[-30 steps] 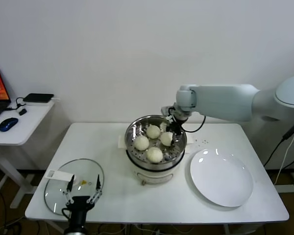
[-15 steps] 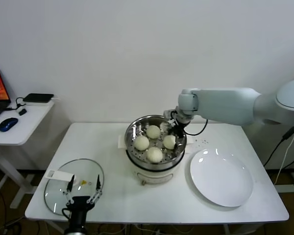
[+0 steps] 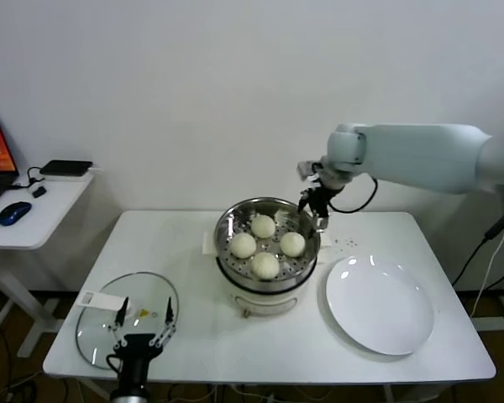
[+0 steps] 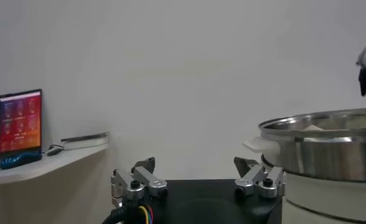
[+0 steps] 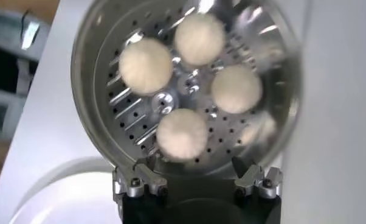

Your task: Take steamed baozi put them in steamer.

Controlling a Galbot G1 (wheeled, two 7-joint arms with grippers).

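All four steamed baozi sit on the perforated tray inside the steamer, which stands near the middle of the white surface. They form a loose ring: one toward the wall, one on each side, one nearest the robot. The right claw hangs above the steamer's far right rim, clear of the buns and touching none of them. Its fingers stand spread apart and hold nothing. In the right wrist view the steamed baozi lie below the right claw, the closest bun just beyond the fingertips, with a gap between.

The left claw is held well up at the near left edge of the surface, over the round glass lid, its fingers splayed and empty. A flat white plate lies to the right of the steamer, bare.

From the left wrist view only the steamer's steel wall and rim show; the buns are mostly hidden behind the rim. The steamer's cream base is partly cut off at that picture's edge. In the right wrist view the far side of the pot is smeared by reflections, so the tray's holes there are hard to make out.
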